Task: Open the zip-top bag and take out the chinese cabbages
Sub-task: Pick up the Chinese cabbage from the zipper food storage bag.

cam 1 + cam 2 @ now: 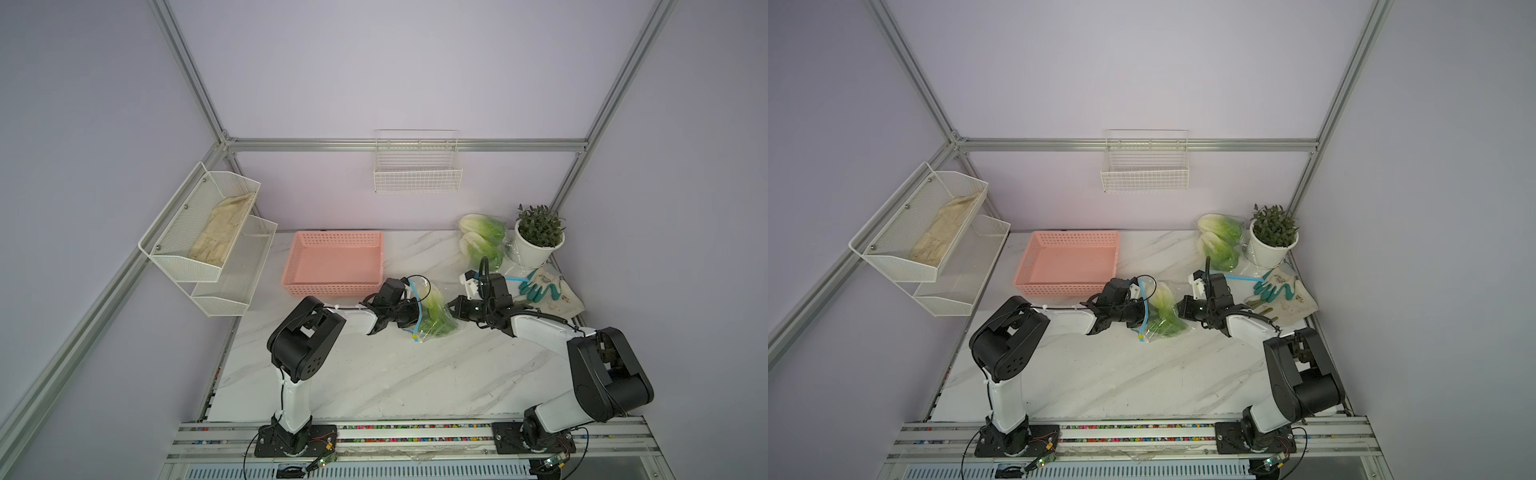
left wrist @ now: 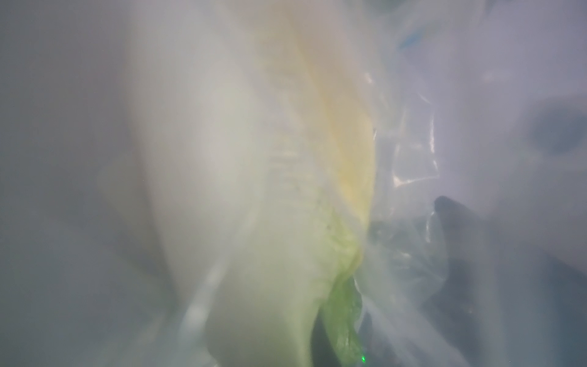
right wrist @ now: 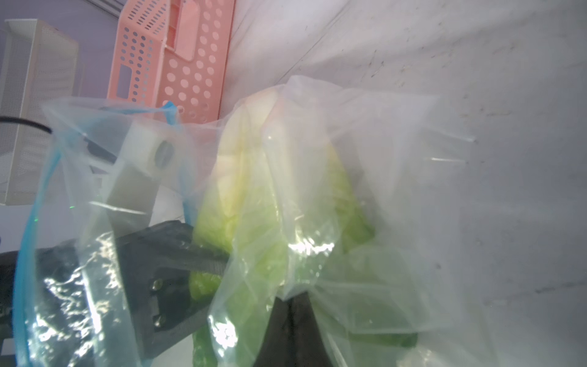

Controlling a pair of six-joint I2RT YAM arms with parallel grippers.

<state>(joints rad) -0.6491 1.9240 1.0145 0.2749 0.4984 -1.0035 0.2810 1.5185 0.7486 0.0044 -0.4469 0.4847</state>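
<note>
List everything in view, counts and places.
clear zip-top bags with blue seals: two; one table centre, one back right
crinkled white-and-green chinese cabbages: three; two back right, one table centre
pink perforated plastic basket: one, table back
white wire basket: one, back wall
white mesh two-tier shelf: one, left wall
beige cloth: one, shelf's top tier
dark-leaved plant in white pot: one, back right
teal-and-white gloves: count unclear, right edge
left claw: black, inside bag at cabbage
right claw: black, shut on bag's bottom end
</note>
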